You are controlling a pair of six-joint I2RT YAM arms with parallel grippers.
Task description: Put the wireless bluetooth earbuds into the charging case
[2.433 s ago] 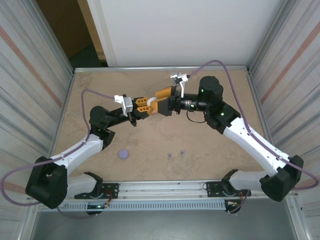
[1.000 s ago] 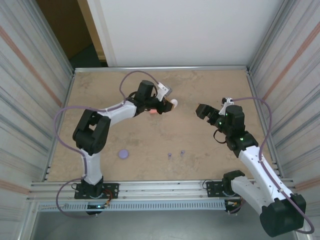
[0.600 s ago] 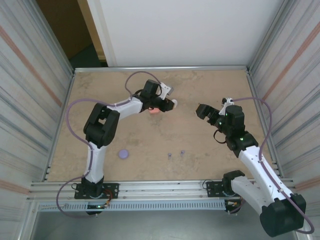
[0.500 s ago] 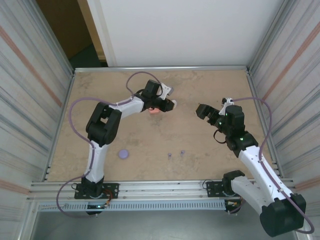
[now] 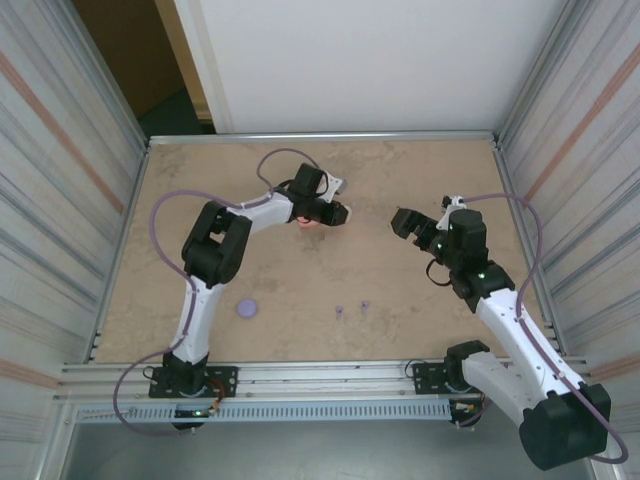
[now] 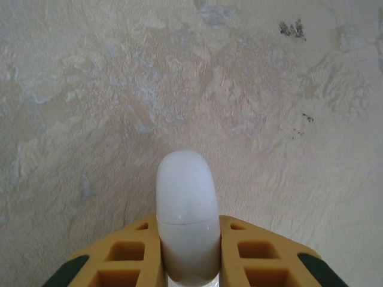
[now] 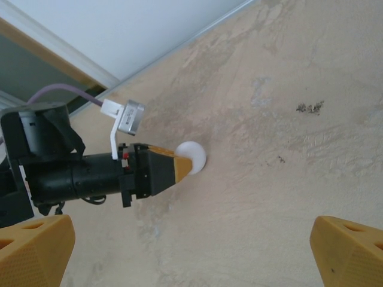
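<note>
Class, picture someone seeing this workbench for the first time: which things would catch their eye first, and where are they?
First comes the left claw, shut on a white charging case at the far middle of the table. Facing it from the right, the right claw stands wide open with nothing in it. Nearer the arm bases lie a small round purple piece and two tiny purple earbuds.

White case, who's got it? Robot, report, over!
Left pincer shut on the white case. Right pincer open, empty. Two purple earbuds lying loose near the front edge, purple disc left of them.
</note>
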